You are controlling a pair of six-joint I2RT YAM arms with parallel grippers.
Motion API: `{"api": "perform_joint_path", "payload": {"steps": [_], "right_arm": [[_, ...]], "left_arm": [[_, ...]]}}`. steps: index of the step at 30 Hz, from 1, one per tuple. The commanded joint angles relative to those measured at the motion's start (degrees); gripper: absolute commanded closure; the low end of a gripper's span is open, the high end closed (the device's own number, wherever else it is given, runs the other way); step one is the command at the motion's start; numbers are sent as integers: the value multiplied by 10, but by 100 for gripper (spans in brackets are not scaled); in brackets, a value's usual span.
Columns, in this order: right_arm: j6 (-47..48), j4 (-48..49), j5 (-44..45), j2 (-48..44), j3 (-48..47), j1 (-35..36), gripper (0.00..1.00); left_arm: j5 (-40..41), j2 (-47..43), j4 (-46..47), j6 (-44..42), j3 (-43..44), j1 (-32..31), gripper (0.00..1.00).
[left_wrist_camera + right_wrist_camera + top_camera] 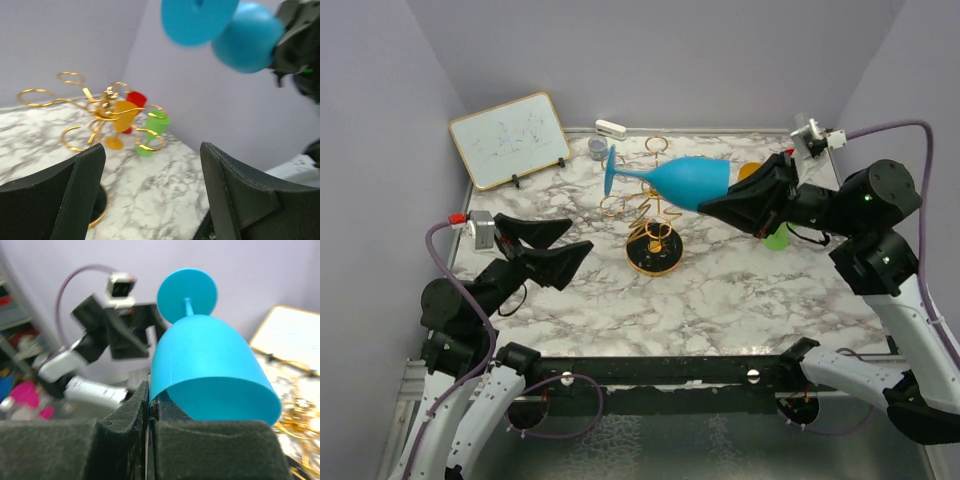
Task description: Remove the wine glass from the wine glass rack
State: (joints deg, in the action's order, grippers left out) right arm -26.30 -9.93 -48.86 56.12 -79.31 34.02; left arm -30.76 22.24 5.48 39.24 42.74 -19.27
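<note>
A blue wine glass (685, 180) lies on its side in the air above the gold wire rack (652, 215), free of its loops, foot pointing left. My right gripper (720, 206) is shut on the rim of its bowl (210, 370), one finger inside and one outside. The glass also shows high up in the left wrist view (235, 30). The rack stands on a round black base (654, 258) mid-table; it also shows in the left wrist view (100, 112). My left gripper (575, 241) is open and empty, left of the rack.
A small whiteboard (510, 138) leans at the back left. A grey cup (597, 148) and a white object (610, 128) sit at the back edge. Orange (120, 122), red (136, 100) and green (154, 129) glasses stand to the right of the rack near the right wall.
</note>
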Motion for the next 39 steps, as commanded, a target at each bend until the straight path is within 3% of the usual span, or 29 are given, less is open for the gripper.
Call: {"api": "perform_joint_path", "payload": {"steps": [1,8,12,21,24,27,39], "right_arm": [[73,-138,313,10,-87,-4,99],[152,-314,694,177,-271,-4,99],[169,-383,815,307,-382,-26,99],[81,-453,553,459,-526,-328,99],[55,-458,499,470,-490,-409,99],[31,-411,482,429,-382,-479,99],[3,-373,494,348,-166,-509,99]], "left_arm": [[167,5,-168,-101,33,-2,23],[331,65,-294,-162,62,-2,26],[400,148,-354,-184,69,-2,28],[433,194,-336,-206,19,-1,29],[440,188,-328,-208,0,-1,29],[446,181,-317,-200,-23,-1,29],[432,189,-340,-187,-28,-1,29]]}}
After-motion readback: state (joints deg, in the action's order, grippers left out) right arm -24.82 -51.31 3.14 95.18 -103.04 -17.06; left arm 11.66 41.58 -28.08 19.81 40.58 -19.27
